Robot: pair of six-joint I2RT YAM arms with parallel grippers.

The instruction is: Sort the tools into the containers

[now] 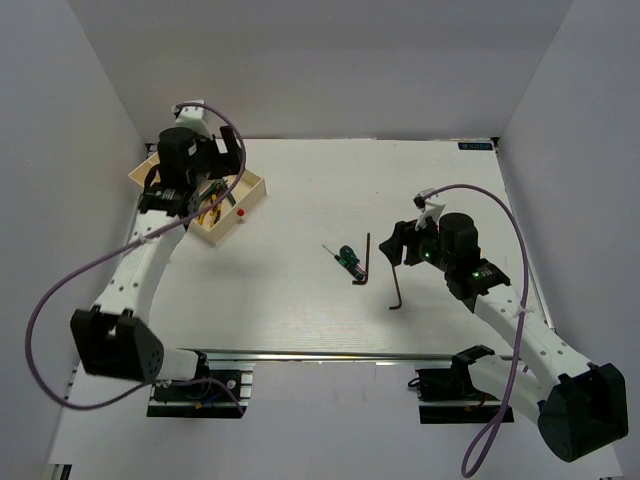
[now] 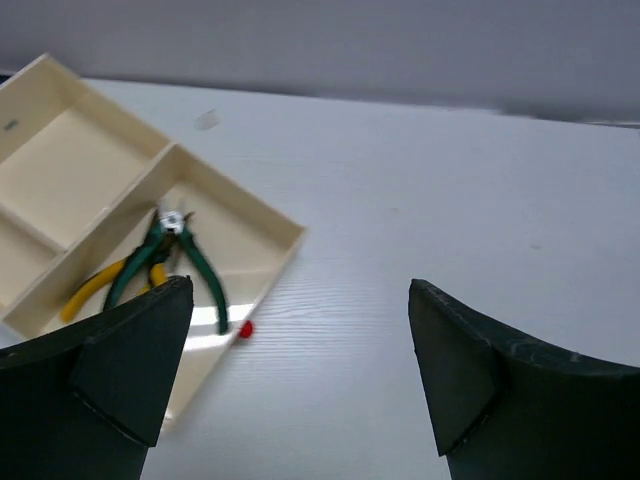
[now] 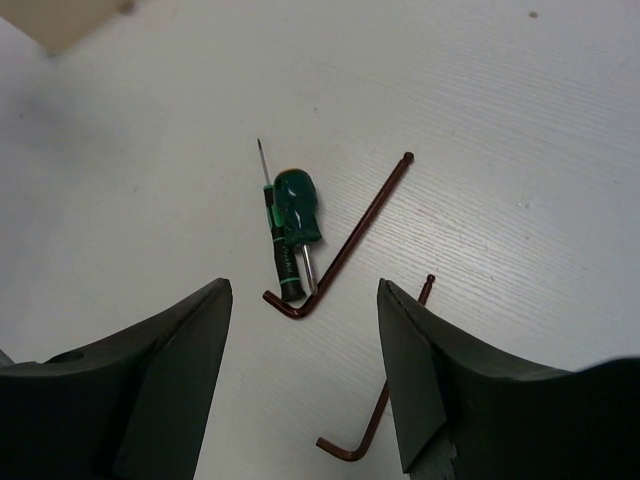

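The cream divided tray point(image 1: 252, 187) sits at the far left; it also shows in the left wrist view point(image 2: 70, 170). Green-handled pliers point(image 2: 195, 262) and yellow-handled pliers point(image 2: 92, 288) lie in its near compartment. My left gripper point(image 2: 300, 375) is open and empty, hovering by the tray's right edge point(image 1: 222, 182). A thin green-handled screwdriver point(image 3: 273, 240) and a stubby green one point(image 3: 298, 203) lie mid-table point(image 1: 346, 257). Two dark hex keys point(image 3: 352, 235) point(image 3: 385, 400) lie beside them. My right gripper point(image 3: 305, 375) is open and empty above the hex keys point(image 1: 402, 245).
A tiny red knob point(image 2: 245, 329) lies on the table against the tray's outer wall point(image 1: 241, 213). White walls enclose the table on the left, back and right. A corner of the tray point(image 3: 70, 15) shows at the top left of the right wrist view.
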